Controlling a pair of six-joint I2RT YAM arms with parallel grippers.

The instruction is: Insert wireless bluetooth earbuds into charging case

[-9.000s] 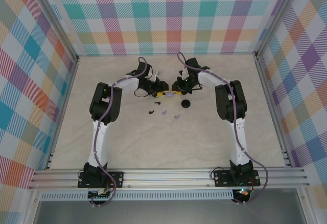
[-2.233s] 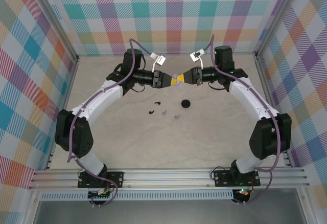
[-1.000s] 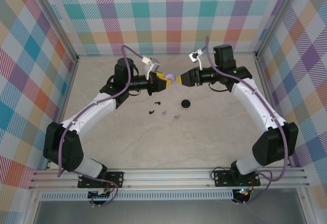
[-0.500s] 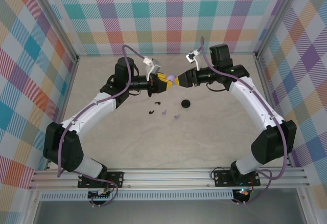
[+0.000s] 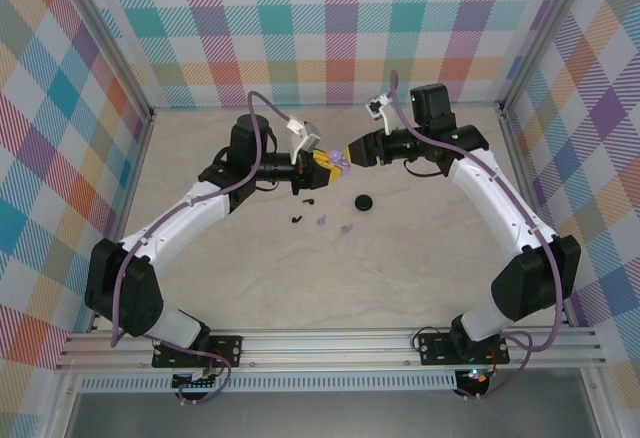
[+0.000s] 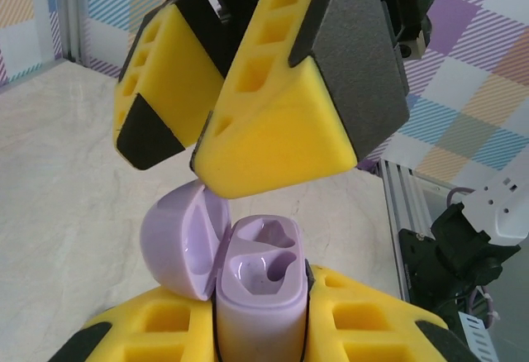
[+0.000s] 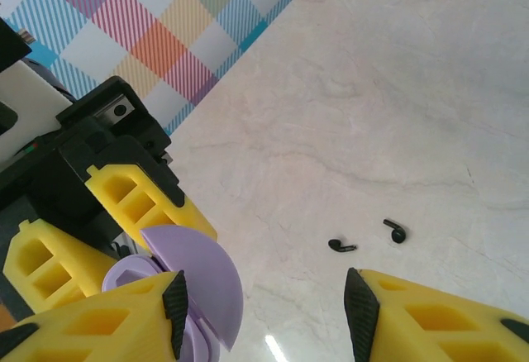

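The wireless bluetooth earbuds (image 5: 322,220), loose on the worktop (image 5: 300,288), appear light, rigid and slippery, so pinch each across its stem; left jaws clamp the open lilac case (image 6: 258,304), right jaws stand spread at its lid (image 6: 178,242).

Bright, even light falls from overhead. The arms (image 5: 180,223) cast only faint, soft shadows on the counter (image 5: 300,288). 1 small white glare streak shows in the right wrist view. The checked wall (image 6: 488,89) looks slightly soft.
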